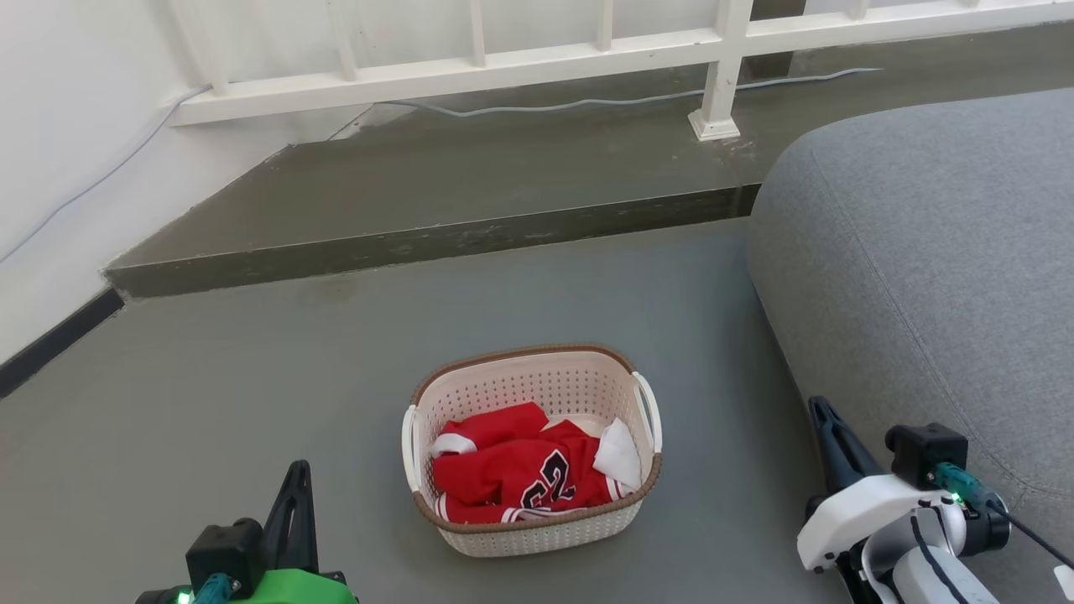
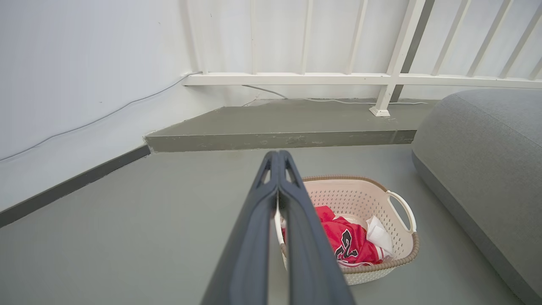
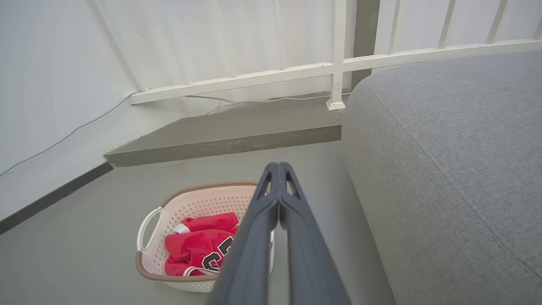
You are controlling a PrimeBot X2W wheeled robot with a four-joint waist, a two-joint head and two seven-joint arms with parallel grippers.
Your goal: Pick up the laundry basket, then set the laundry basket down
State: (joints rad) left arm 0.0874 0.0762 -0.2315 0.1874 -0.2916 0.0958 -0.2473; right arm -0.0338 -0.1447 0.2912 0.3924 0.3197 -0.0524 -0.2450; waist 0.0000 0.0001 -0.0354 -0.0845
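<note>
The laundry basket (image 1: pixel 545 386) stands on the grey floor, cream and perforated with a brown rim and white side handles; a red jersey (image 1: pixel 512 474) lies inside it. The left wrist view has the basket (image 2: pixel 364 199) low and right, the right wrist view has the basket (image 3: pixel 194 203) low and left. My left gripper (image 1: pixel 298 471) hangs to the basket's left, apart from it, fingers pressed together and empty; its tips show as the left gripper (image 2: pixel 277 153). My right gripper (image 1: pixel 815 405) hangs to the basket's right, also shut and empty, seen as the right gripper (image 3: pixel 278 165).
A grey sofa (image 1: pixel 931 277) rises close on the right, beside my right arm. A raised concrete step (image 1: pixel 470 184) with a white railing (image 1: pixel 722 75) crosses behind the basket. A white wall (image 1: pixel 67 151) with a dark skirting runs along the left. A cable (image 1: pixel 604 102) lies on the step.
</note>
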